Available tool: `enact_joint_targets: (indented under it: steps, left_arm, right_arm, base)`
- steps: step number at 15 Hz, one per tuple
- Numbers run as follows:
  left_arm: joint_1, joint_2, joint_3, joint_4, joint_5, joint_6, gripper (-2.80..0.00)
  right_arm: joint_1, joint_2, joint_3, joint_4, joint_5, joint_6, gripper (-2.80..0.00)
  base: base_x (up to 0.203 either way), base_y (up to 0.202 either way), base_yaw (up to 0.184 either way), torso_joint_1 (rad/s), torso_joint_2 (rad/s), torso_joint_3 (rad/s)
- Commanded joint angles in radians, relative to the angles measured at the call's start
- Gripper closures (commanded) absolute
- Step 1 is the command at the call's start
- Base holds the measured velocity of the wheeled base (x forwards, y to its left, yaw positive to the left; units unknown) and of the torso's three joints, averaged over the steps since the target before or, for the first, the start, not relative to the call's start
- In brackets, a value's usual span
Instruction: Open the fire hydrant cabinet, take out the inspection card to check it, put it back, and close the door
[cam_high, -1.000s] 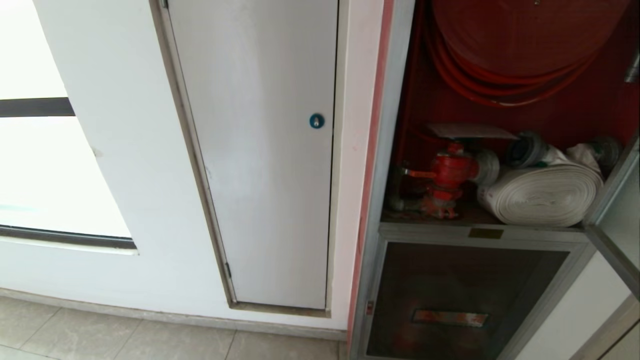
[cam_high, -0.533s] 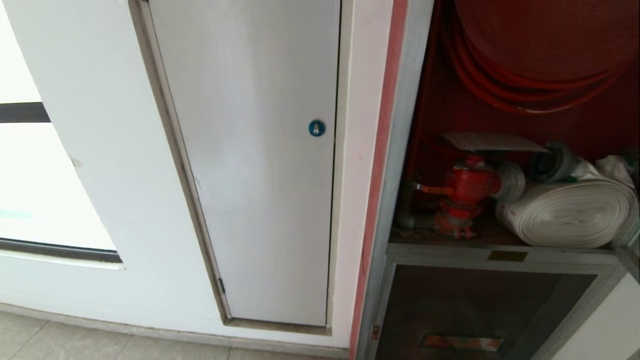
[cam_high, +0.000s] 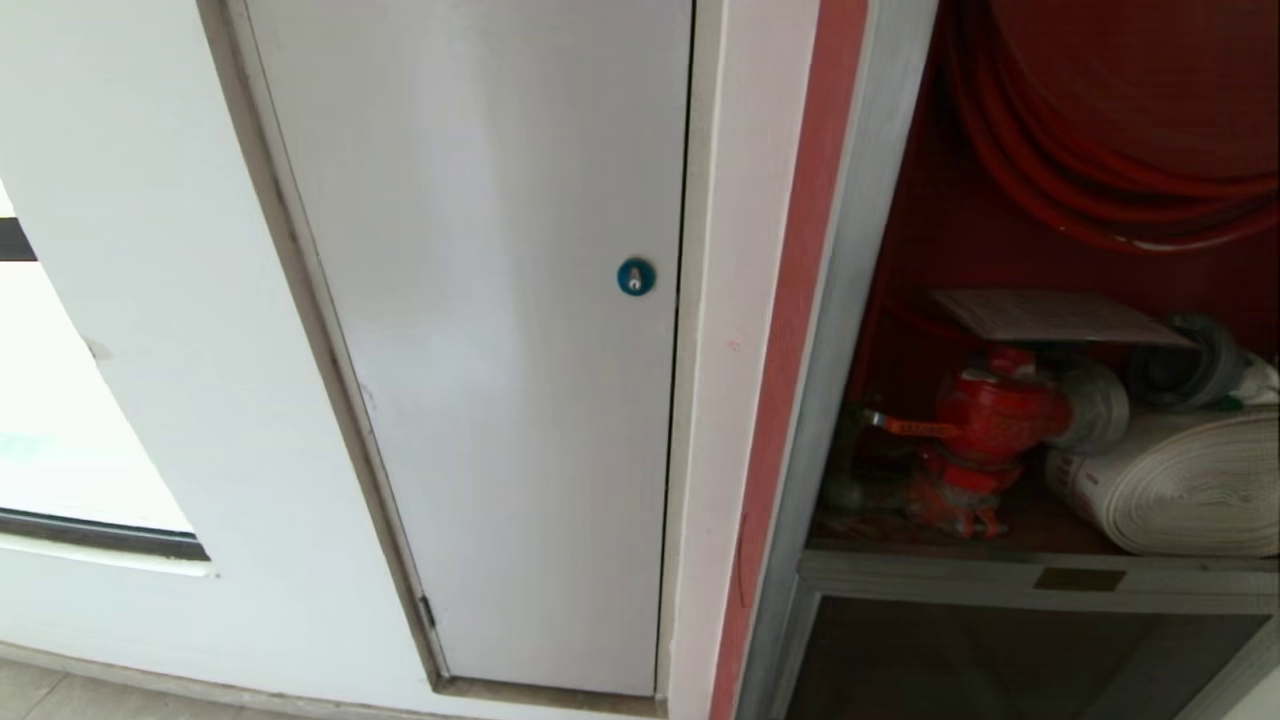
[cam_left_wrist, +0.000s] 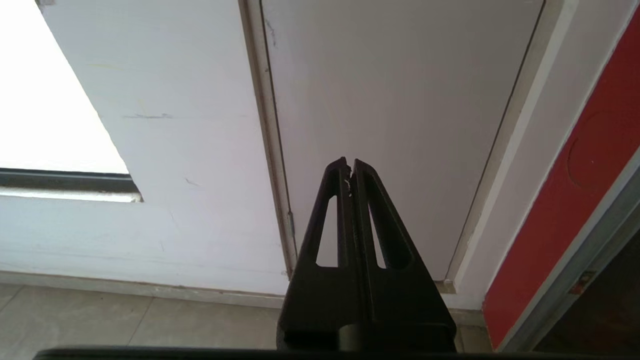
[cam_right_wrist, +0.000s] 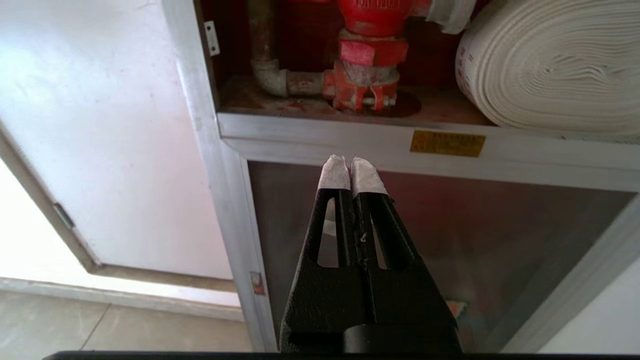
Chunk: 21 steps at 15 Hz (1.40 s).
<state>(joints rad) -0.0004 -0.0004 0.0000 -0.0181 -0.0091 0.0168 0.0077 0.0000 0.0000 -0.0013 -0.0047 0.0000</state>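
Card (cam_high: 1050, 315) lies flat atop the valve (cam_high: 990, 410) inside the open cabinet (cam_high: 850, 330), above and beyond our right claw (cam_right_wrist: 351, 167), long axis running crosswise to it. We judge the right claw nearer; it is clenched and empty, below the shelf edge. Left claw (cam_left_wrist: 349, 167), clenched too, faces the white panel (cam_high: 500, 350). Beside the valve sits the rolled hose (cam_high: 1180, 490); the reel (cam_high: 1130, 110) hangs above.

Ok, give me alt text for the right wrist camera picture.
The shut right gripper with white-taped tips points at the open fire hydrant cabinet. Above it sit a red valve and a rolled white hose; below is a dark glass panel.
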Motion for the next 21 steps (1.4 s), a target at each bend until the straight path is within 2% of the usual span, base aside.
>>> enact_joint_targets:
  steps: [1, 11, 21]
  left_arm:
    - [-0.001, -0.001, 0.006, 0.0, 0.0, 0.0, 0.0]
    - [-0.001, -0.001, 0.006, 0.0, 0.0, -0.001, 0.0]
    - [-0.001, -0.001, 0.006, 0.0, 0.0, -0.001, 0.0]
  right_arm:
    - [0.0, -0.002, 0.0, -0.001, 0.0, 0.0, 0.0]
    - [0.0, -0.002, 0.0, -0.002, 0.0, -0.002, 0.0]
    - [0.0, -0.002, -0.002, 0.0, 0.003, -0.006, 0.0]
  base:
    - [0.194, 0.0, 0.0, 0.002, 0.0, -0.001]
    - [0.192, 0.0, -0.001, 0.004, 0.0, 0.003]
    - [0.008, 0.0, 0.0, 0.002, 0.0, 0.0]
